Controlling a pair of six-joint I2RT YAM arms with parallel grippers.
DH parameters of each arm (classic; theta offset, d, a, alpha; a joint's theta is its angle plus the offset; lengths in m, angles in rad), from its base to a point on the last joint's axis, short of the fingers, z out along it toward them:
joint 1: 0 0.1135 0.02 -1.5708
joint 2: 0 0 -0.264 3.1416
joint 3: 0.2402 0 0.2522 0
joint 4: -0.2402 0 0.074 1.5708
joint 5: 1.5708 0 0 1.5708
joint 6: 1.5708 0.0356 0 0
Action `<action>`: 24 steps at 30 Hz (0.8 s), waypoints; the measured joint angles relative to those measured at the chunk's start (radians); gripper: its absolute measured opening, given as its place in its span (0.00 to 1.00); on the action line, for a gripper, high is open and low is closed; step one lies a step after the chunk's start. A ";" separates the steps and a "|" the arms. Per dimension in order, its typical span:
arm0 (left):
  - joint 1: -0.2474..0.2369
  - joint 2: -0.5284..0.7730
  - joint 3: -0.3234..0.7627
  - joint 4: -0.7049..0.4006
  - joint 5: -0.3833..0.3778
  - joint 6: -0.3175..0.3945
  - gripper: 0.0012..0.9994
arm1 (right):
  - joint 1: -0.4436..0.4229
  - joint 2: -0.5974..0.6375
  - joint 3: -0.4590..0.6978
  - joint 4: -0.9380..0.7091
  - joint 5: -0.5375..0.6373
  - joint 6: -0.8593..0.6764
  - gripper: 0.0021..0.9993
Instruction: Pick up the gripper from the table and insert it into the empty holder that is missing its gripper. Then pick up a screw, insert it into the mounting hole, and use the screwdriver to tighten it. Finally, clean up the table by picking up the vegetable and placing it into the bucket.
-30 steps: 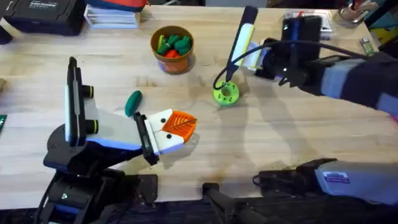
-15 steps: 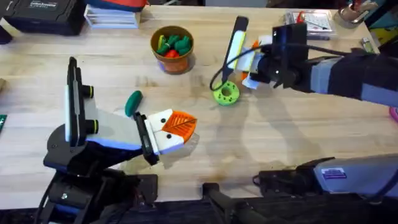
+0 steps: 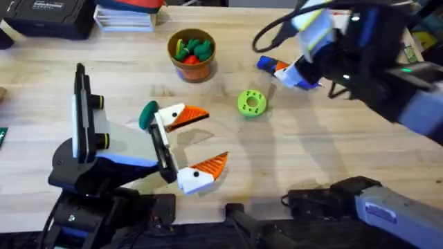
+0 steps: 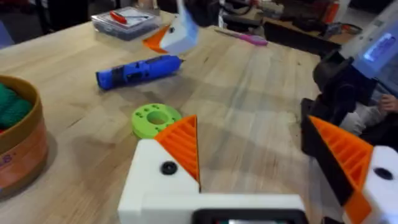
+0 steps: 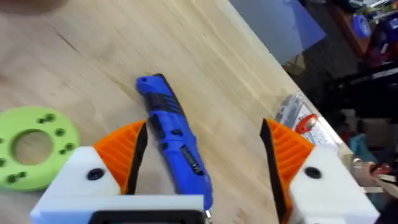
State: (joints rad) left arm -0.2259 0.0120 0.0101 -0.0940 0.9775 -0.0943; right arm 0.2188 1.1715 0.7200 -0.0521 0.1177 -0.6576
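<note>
My left gripper (image 3: 216,137) stands open above the table's front middle. Both its white holder blocks (image 4: 155,186) carry an orange wedge (image 4: 183,146). The dark green vegetable (image 3: 148,114) lies beside its far finger. The blue screwdriver (image 3: 266,64) lies flat on the table behind the green disc (image 3: 251,102). My right gripper (image 3: 297,52) hovers open above the screwdriver (image 5: 173,134), whose body runs between the fingers without touching them. The orange-brown bucket (image 3: 194,72) stands at the back middle with green and red toys inside.
A black case (image 3: 48,14) and stacked trays (image 3: 124,15) sit along the back left edge. A clear box (image 4: 124,22) lies behind the screwdriver. Bare wood stretches right of the green disc (image 4: 155,118).
The right gripper let go of the screwdriver, which now lies flat, and the arm rose. The left gripper opened wide.
</note>
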 joint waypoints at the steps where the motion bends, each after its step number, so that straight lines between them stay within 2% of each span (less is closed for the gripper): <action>1: 0.000 0.000 0.000 0.003 -0.010 0.002 0.99 | 0.000 -0.035 0.000 -0.030 -0.016 0.026 0.99; 4: 0.000 0.000 0.000 0.024 -0.082 0.008 0.99 | 0.000 -0.118 0.000 -0.094 -0.075 0.076 0.99; 7: 0.000 0.000 0.009 0.032 -0.204 -0.004 0.99 | 0.000 -0.164 0.000 -0.142 -0.114 0.101 0.99; 9: 0.000 0.001 0.050 -0.041 -0.308 -0.011 0.99 | 0.000 -0.179 0.000 -0.161 -0.130 0.117 0.99; 12: 0.000 0.031 0.170 -0.191 -0.458 -0.004 0.99 | 0.000 -0.189 0.000 -0.162 -0.144 0.148 0.99; 16: 0.000 0.181 0.406 -0.440 -0.683 0.009 0.99 | 0.000 -0.199 0.000 -0.162 -0.153 0.197 0.99; 20: 0.000 0.413 0.606 -0.641 -0.896 0.029 0.99 | 0.000 -0.200 0.000 -0.162 -0.161 0.235 0.99; 24: 0.000 0.642 0.691 -0.682 -1.034 0.062 0.99 | 0.000 -0.200 0.000 -0.162 -0.164 0.250 0.99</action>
State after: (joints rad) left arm -0.2256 0.6541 0.7015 -0.7763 -0.0561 -0.0326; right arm 0.2188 0.9714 0.7200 -0.2142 -0.0463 -0.4076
